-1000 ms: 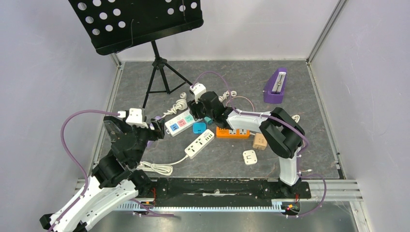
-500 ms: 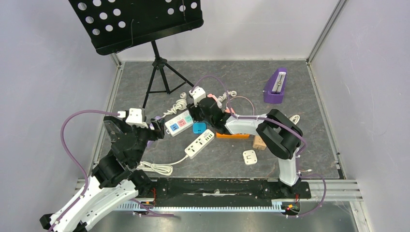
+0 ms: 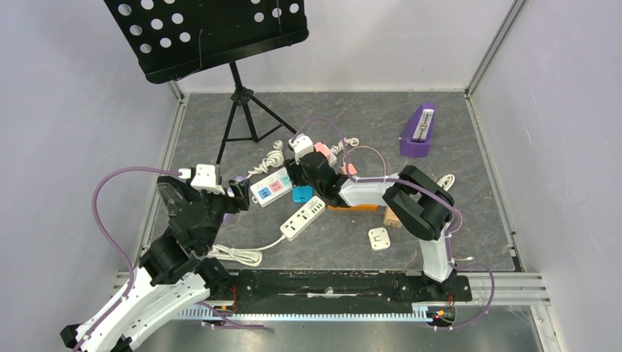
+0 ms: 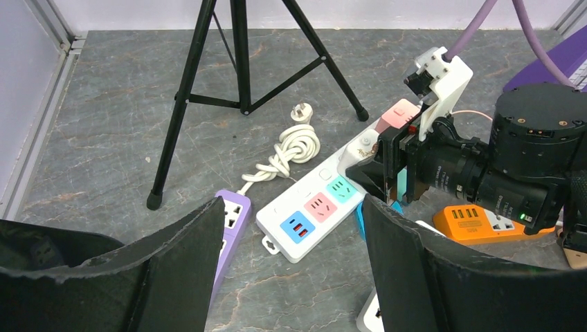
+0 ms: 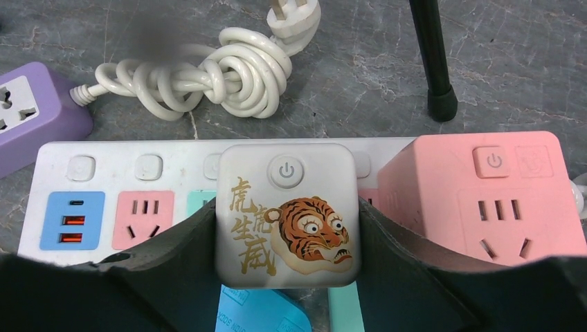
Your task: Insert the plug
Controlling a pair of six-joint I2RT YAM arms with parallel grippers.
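Observation:
My right gripper is shut on a white cube plug with a tiger picture, held over the white power strip with blue, pink and teal sockets. The plug covers the strip's middle, next to a pink cube adapter plugged in on its right. In the top view the right gripper is over the strip's middle. My left gripper is open and empty, high over the floor before the strip.
A purple power strip lies left of the white one. A coiled white cable, a tripod stand, a blue adapter, another white strip, an orange strip, a white plug and a purple box are around.
My right gripper has moved down a little with the tiger plug, over the white power strip. The left arm has not moved.

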